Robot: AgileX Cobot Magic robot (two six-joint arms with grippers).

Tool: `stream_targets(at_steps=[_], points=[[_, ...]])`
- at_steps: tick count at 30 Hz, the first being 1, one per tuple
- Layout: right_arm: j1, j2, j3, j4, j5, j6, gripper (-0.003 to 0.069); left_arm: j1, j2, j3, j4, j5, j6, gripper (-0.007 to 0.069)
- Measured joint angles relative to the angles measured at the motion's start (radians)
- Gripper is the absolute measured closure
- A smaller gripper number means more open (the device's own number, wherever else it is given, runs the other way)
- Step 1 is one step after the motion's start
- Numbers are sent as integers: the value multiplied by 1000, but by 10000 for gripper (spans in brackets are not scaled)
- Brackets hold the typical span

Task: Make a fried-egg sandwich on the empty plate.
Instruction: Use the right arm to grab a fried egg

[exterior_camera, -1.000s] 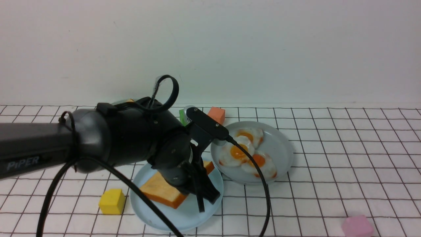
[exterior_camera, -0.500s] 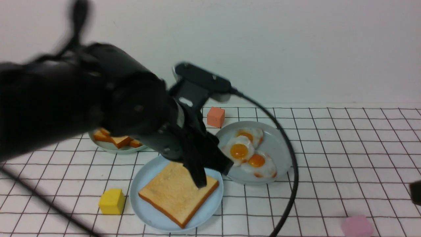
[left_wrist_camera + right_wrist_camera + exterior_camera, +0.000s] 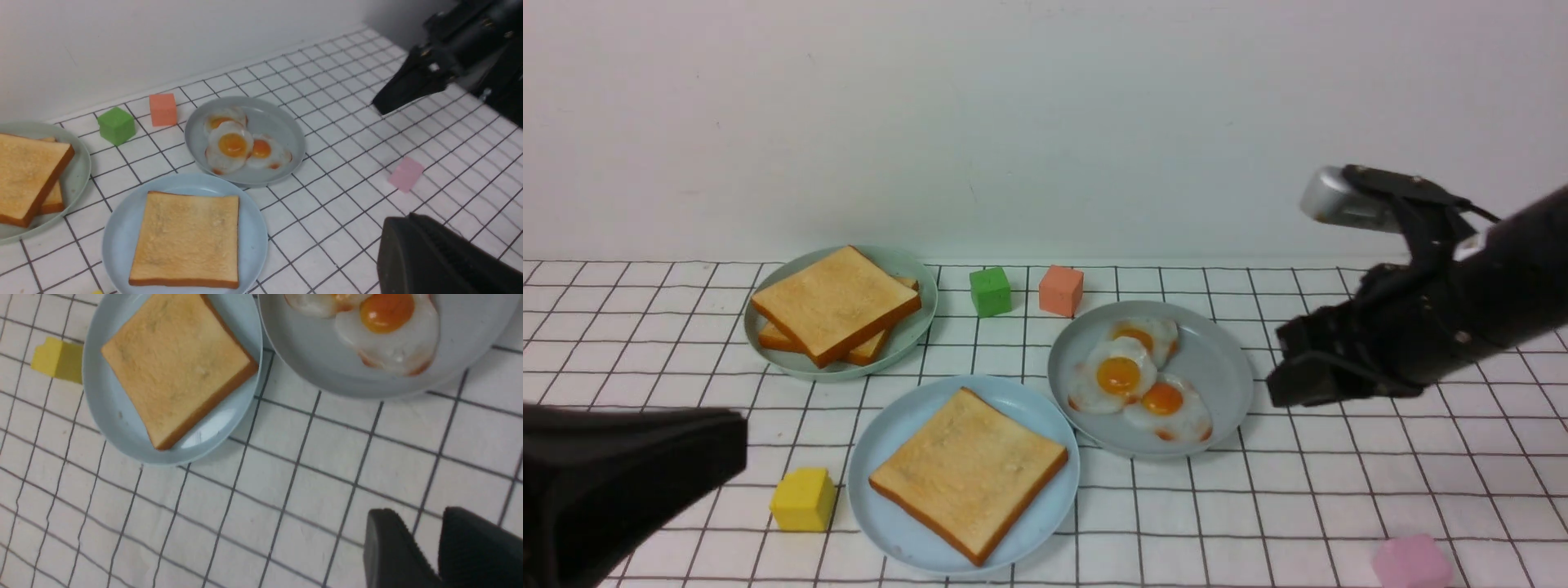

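Toast [image 3: 968,474] lies on the blue plate [image 3: 890,426]; the eggs [image 3: 1135,384] sit on the grey plate [image 3: 1227,367] just right of it; your right gripper [image 3: 1290,369], jaws parted and empty, hovers farther right, nearer the eggs than your closed left gripper [image 3: 408,245].

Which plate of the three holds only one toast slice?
The light blue plate, nearest the camera; the pale green plate holds stacked slices, the grey plate eggs.

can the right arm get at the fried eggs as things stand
Probably yes: the right pincer hovers empty beside the grey plate, nothing stands between it and the fried eggs, and the left arm is far off.
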Motion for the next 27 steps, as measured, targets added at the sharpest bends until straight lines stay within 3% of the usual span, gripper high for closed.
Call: stream_targets(at_steps=[3, 14, 27], points=[[7, 150, -98, 17, -34, -19, 396, 0, -71, 91, 0, -62, -10, 638], [55, 500, -388, 10, -70, -23, 385, 0, -82, 116, -2, -153, -12, 638], [58, 649, -511, 13, -156, -23, 383, 0, -82, 116, -26, -154, -14, 638]])
